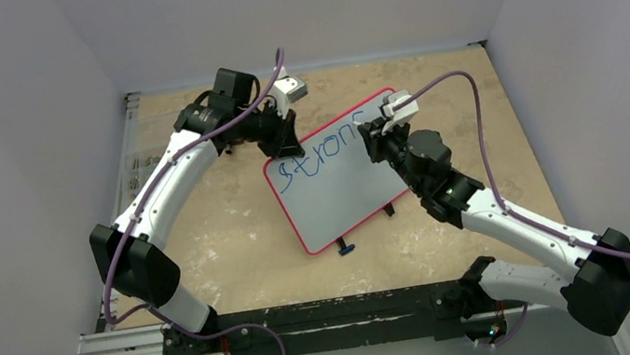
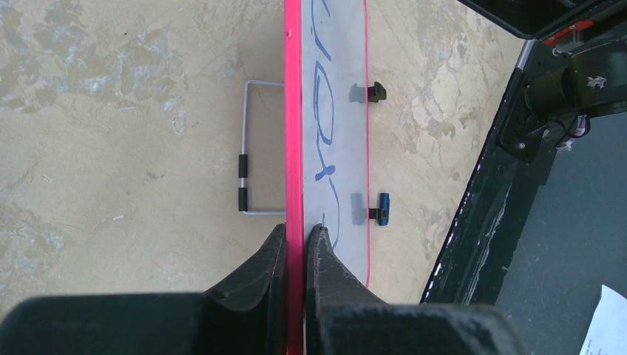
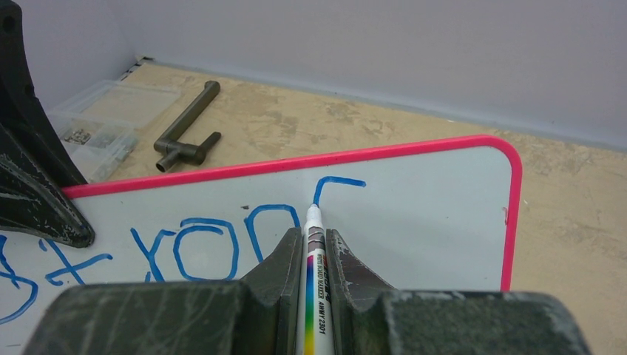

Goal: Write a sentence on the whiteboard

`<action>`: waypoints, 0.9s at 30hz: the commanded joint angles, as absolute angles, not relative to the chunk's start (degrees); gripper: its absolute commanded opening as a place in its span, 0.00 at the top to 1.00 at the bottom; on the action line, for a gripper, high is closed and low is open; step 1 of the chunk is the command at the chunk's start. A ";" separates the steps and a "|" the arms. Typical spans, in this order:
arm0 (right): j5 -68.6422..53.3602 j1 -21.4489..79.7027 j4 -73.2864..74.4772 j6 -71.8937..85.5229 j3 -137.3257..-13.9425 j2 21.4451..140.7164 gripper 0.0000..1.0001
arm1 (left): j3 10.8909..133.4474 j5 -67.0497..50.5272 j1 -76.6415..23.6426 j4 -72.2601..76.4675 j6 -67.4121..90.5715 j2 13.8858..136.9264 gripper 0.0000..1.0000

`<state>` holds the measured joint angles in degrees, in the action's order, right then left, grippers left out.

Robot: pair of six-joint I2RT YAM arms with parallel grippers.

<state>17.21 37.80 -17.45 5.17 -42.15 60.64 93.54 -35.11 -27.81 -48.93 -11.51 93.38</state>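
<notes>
Blue sentence (image 1: 327,155): "stron", g half-formed, rest unwritten on the pink-framed whiteboard (image 1: 342,197). Right gripper (image 3: 316,238) pinches a white marker (image 3: 315,281); left gripper (image 2: 297,231) clamps the whiteboard's rim.

Glossy whiteboard (image 1: 340,178), mottled matt table (image 1: 226,238)

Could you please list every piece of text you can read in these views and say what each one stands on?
"stron", then an unfinished stroke: blue handwriting on the whiteboard.
"WHITE BOARD MARKER", then a code ending in something like "1201", small and only partly legible: printed on the marker held in the right gripper.
Nothing else is readable.
</notes>
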 commanded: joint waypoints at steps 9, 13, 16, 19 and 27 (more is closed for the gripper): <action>22.83 37.79 -15.43 6.14 -40.81 60.49 1.00 | 93.25 -28.17 -28.78 -52.36 -18.09 94.66 1.00; 24.80 37.73 -15.21 5.80 -41.79 60.73 1.00 | 93.23 -28.26 -28.83 -52.41 -18.02 94.69 1.00; 25.25 37.70 -15.36 5.61 -42.86 61.11 1.00 | 93.25 -28.30 -28.83 -52.40 -18.02 94.66 1.00; 25.67 37.59 -15.46 5.30 -44.17 61.79 1.00 | 93.25 -28.26 -28.83 -52.47 -18.03 94.57 1.00; 26.01 37.44 -15.62 4.41 -47.00 63.43 1.00 | 93.33 -28.30 -28.82 -52.51 -18.06 94.67 1.00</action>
